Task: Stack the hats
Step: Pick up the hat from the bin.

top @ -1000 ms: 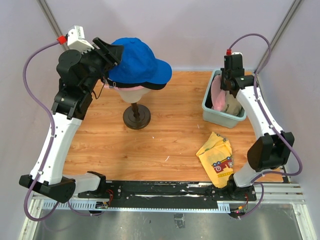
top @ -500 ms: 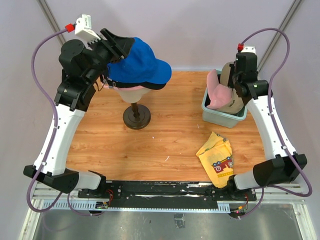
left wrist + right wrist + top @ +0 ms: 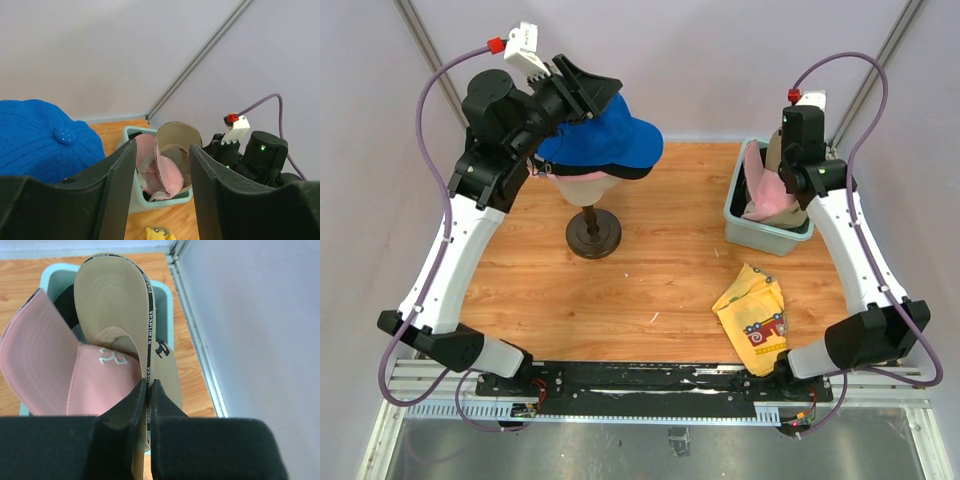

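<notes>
The left gripper (image 3: 162, 150) is rising, open and empty, off the placed blue cap (image 3: 615, 135) while the right gripper (image 3: 148, 385) is pinching the tan cap (image 3: 115, 300) out of the far-right bin (image 3: 760, 235), the pink cap (image 3: 40, 345) still remaining.

Robot lab cell: plain enclosure walls (image 3: 720, 60), aluminium mounting rail (image 3: 900, 385).

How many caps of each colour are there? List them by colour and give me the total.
Blue cap: 1, on the dummy head
Black cap: 1, edge showing under the blue one
Pink cap: 1, in the bin
Tan cap: 1, pinched by the right hand
Total: 4, not counting something dark hidden in the bin
</notes>
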Tool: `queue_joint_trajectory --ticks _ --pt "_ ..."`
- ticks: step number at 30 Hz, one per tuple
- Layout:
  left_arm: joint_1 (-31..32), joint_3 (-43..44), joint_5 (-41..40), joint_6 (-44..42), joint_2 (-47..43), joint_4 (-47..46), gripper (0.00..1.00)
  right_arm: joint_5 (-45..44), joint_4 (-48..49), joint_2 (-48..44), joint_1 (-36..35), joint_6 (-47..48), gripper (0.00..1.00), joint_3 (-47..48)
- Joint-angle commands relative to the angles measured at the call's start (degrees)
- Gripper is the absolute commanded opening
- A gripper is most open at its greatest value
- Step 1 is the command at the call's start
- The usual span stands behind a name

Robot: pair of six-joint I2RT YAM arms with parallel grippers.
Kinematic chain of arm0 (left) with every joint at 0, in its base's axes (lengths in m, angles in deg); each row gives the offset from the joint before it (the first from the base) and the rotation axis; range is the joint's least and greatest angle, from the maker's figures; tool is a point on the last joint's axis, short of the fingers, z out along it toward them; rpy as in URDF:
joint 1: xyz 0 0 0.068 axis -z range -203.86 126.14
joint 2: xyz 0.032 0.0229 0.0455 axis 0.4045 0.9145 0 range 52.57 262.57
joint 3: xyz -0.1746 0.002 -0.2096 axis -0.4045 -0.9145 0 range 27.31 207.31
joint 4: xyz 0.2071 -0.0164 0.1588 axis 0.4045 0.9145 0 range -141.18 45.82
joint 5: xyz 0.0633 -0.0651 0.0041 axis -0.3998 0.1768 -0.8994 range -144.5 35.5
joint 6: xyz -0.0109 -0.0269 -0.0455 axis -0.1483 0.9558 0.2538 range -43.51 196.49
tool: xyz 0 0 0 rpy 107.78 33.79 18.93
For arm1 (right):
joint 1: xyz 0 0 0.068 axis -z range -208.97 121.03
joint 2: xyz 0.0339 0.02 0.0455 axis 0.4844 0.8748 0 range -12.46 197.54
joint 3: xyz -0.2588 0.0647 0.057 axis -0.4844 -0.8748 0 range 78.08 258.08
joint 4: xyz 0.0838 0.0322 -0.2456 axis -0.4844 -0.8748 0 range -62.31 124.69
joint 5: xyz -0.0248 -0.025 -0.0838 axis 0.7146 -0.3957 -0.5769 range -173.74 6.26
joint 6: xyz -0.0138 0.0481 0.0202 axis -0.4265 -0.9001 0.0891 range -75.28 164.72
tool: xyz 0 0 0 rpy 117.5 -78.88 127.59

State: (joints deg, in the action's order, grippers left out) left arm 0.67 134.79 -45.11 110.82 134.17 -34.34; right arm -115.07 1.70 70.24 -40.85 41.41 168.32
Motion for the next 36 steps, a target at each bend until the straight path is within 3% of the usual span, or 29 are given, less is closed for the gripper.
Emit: queue_joint_trajectory --ticks 1,19,36 --pt "0.9 2.5 2.0 -0.4 0.6 -1.3 0.5 -8.6 6.6 -2.5 -0.6 5.3 0.01 5.2" --pt "6.1 7.8 3.0 -2.7 7.6 -1.0 0.5 -14.2 14.6 -3.2 -2.1 13.1 0.01 7.0" --pt "8.6 9.9 4.0 -3.4 10.0 -0.9 0.49 -12.1 15.0 -5.6 2.9 13.0 0.01 6.8"
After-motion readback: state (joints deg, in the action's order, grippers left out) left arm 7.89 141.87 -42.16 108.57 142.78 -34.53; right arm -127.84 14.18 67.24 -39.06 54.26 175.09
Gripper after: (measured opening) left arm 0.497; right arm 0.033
